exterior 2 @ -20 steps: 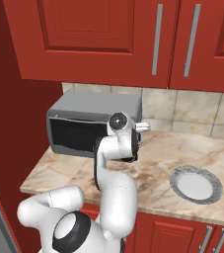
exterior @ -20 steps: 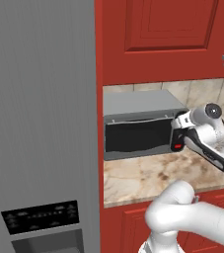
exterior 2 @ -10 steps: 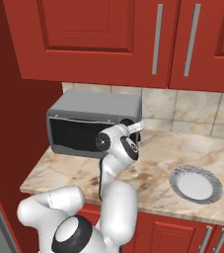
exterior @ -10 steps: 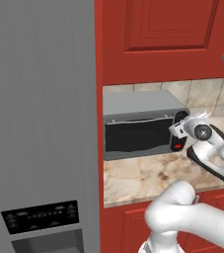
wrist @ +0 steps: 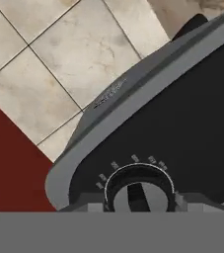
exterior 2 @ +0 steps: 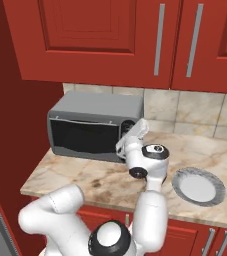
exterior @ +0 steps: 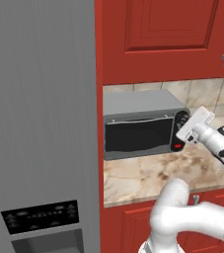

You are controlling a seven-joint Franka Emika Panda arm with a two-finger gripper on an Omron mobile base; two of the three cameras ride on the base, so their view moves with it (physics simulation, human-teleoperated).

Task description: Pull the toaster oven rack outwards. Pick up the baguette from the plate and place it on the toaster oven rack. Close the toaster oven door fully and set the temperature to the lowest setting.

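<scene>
Hand (exterior: pixel 186 129) pressed up to oven (exterior: pixel 143 123) control panel, fingers straddling a knob (wrist: pixel 139 190), seemingly gripping it to turn the temperature down. Door (exterior: pixel 139 134) shut, baguette presumably inside, unseen. Oven sits on bench (exterior 2: pixel 100 177), long axis along wall, front facing robot. Plate (exterior 2: pixel 199 186) bare.

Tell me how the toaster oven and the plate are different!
The toaster oven is a boxy grey thing with a dark glass front; the plate is flat, round and grey-white. The toaster oven stands against the tiled wall, while the plate lies nearer the counter's front edge. Both sit on the same marble counter.
</scene>
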